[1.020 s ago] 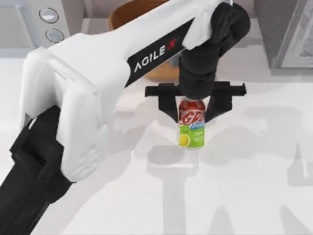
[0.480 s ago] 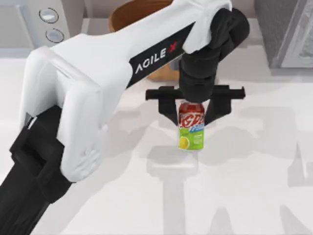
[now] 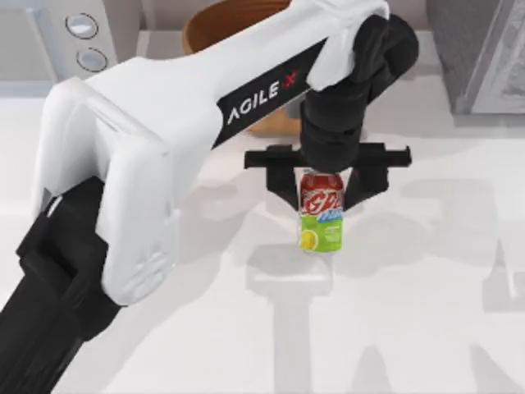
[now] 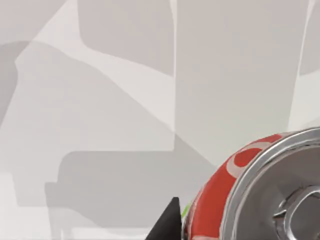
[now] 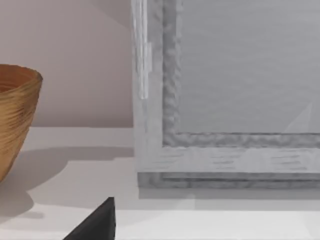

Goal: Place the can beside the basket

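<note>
Slight downward shift of can and left gripper since earlier frame.
Gripper holds can at frame centre, just below basket, above desk.

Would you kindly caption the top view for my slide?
Left gripper holds the can upright over the table, just in front of the basket.

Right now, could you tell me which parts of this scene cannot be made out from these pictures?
1. Most of the basket: top view, covered by the left arm and cut by the upper edge; right wrist view, cut by the picture's edge.
2. Whether the can rests on the table: top view, its base is hidden.
3. The can's lower half: left wrist view, cut off.
4. The left gripper fingertips' contact: hidden behind the can.
</note>
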Controlling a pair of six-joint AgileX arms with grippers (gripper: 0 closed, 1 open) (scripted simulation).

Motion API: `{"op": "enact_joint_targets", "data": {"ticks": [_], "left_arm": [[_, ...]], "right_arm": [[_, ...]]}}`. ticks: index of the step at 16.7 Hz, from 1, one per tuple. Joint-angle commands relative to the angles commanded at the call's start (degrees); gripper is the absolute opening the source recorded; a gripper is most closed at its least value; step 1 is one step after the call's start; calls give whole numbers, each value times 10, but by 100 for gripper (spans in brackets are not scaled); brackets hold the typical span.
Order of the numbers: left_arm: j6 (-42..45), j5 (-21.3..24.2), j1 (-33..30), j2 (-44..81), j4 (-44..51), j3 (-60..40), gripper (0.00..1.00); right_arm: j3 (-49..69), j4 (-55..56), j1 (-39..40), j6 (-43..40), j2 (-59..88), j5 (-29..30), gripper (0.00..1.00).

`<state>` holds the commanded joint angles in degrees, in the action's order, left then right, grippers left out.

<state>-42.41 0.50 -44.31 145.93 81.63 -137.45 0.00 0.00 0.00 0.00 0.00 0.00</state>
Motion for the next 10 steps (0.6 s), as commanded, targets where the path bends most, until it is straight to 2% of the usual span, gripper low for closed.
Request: {"op": "enact_joint_targets", "data": {"ticks": [8, 10], "left_arm": [[0, 0, 0, 0, 0, 0, 98], [0, 0, 0, 0, 0, 0, 100]], "right_arm": [[0, 0, 0, 0, 0, 0, 100], [0, 0, 0, 0, 0, 0, 100]]}}
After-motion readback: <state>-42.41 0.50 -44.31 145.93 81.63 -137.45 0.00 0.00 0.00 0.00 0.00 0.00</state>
